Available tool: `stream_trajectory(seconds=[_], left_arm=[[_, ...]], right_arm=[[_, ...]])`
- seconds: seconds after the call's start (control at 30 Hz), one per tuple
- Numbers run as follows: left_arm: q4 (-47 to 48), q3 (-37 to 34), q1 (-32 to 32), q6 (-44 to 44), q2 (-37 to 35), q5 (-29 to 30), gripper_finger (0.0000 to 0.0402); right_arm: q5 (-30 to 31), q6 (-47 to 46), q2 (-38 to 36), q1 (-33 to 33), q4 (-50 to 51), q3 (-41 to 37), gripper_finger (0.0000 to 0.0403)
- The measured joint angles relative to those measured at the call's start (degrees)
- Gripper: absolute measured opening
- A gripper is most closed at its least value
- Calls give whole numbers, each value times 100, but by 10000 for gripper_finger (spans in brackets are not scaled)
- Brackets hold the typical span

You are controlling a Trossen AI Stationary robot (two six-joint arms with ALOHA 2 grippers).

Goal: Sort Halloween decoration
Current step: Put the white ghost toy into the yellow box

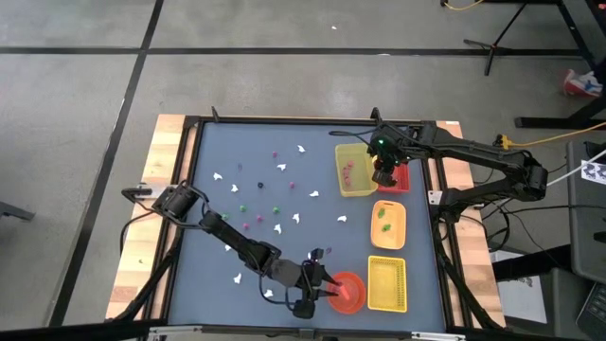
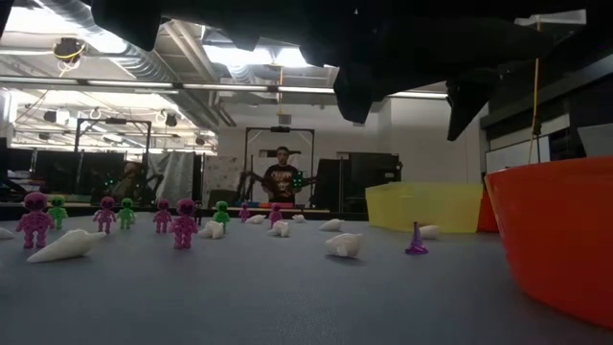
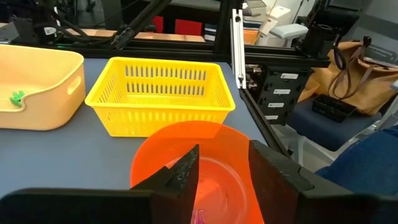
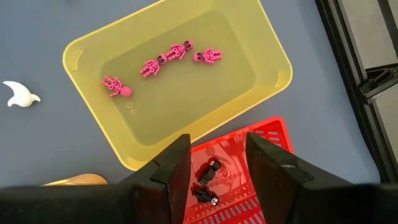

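The left gripper (image 3: 221, 180) hangs over the red-orange bowl (image 1: 348, 292), jaws parted and empty: a drop-off, with something pink, possibly a piece, glimpsed below. The right gripper (image 4: 214, 165), open and empty, hovers over the red tray (image 4: 249, 168). Next: fetch another of the Halloween decoration pieces (image 1: 284, 204) scattered mid-table. The right wrist and high views show pink skeletons (image 4: 168, 59) in the yellow tray (image 4: 273, 65).

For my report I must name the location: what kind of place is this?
Probably a robotics lab or workshop. Two robot arms work at a framed table on a bare concrete floor; pipes and strip lights run along the open ceiling, and a person stands behind among more equipment.
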State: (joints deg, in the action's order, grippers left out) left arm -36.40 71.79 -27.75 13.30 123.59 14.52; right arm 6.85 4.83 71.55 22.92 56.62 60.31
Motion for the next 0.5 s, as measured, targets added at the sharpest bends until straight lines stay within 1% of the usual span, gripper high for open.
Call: stream_trajectory(seconds=[0.27, 0.5], left_arm=[[-2, 0, 88, -28, -2, 11, 124], [196, -4, 198, -28, -271, 14, 124]], right_arm=[[0, -1, 0, -2, 0, 0, 152], [-1, -1, 0, 0, 0, 0, 152]])
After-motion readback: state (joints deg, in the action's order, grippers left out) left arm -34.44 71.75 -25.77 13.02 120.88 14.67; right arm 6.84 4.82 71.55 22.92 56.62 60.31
